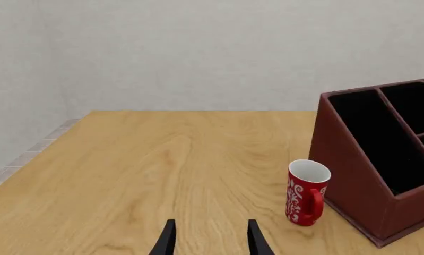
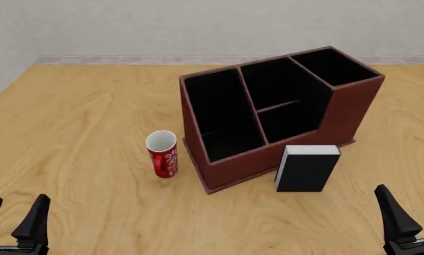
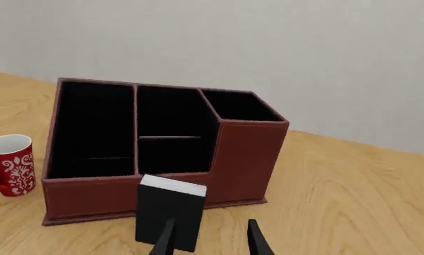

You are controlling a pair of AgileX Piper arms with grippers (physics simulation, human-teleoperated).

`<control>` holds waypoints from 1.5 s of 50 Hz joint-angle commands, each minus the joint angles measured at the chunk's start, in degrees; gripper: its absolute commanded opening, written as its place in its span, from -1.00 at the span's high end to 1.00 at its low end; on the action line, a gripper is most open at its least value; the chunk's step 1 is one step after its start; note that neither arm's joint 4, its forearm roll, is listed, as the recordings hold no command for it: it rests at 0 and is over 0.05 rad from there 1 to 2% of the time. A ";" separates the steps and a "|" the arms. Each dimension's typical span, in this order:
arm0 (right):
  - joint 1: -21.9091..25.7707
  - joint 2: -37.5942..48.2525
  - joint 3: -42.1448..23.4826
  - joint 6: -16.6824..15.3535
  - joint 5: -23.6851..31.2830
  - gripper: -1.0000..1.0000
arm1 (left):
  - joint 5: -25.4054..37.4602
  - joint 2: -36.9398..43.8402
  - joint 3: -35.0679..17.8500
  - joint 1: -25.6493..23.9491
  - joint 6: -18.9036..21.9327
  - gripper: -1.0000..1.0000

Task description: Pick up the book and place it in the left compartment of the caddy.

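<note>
The black book [image 2: 307, 169] with a white page-edge strip on top stands upright on the table, against the front wall of the reddish-brown caddy [image 2: 349, 109]. The caddy's left compartment [image 2: 222, 114], long and undivided, is empty. In the right wrist view the book [image 3: 171, 212] stands just ahead of my open right gripper [image 3: 210, 241], with the caddy [image 3: 247, 154] behind it. In the front view my right gripper [image 2: 415, 204] is open, to the right of the book and nearer than it. My left gripper [image 2: 14, 215] is open and empty at the near left.
A red mug [image 2: 162, 154] with white patterns stands just left of the caddy; the left wrist view shows the mug [image 1: 306, 192] too, beside the caddy [image 1: 353, 175]. The wooden table [image 2: 84, 117] ends at a grey wall behind.
</note>
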 commanded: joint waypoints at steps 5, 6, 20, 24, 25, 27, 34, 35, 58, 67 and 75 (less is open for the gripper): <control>5.70 5.96 -8.08 -11.52 6.73 -1.00 | 0.00 0.00 0.00 0.00 0.00 -1.00; 6.04 6.38 -8.66 -11.85 7.17 -1.00 | 0.00 0.00 0.00 0.00 0.00 -1.00; 9.59 17.28 -14.22 -20.94 12.03 -1.00 | 0.00 0.00 0.00 0.00 0.00 -1.00; 9.94 19.86 -15.70 -22.68 12.82 -1.00 | 0.00 0.00 0.00 0.00 0.00 -1.00; 10.06 20.54 -15.97 -23.28 13.00 -1.00 | 0.00 0.00 0.00 0.00 0.00 -1.00; 10.41 22.06 -17.67 -23.39 13.72 -1.00 | 0.00 0.00 0.00 0.00 0.00 -1.00; 11.28 26.74 -21.77 -26.59 16.07 -1.00 | 0.00 0.00 0.00 0.00 0.00 -1.00; 11.65 27.41 -22.07 -27.26 16.61 -1.00 | 0.00 0.00 0.00 0.00 0.00 -1.00; 12.37 39.89 -32.27 -36.99 25.33 -1.00 | 0.00 0.00 0.00 0.00 0.00 -1.00; 13.04 43.90 -36.93 -39.84 29.63 -1.00 | 0.00 0.00 0.00 0.00 0.00 -1.00; 13.42 47.44 -40.00 -43.13 32.21 -1.00 | 0.00 0.00 0.00 0.00 0.00 -1.00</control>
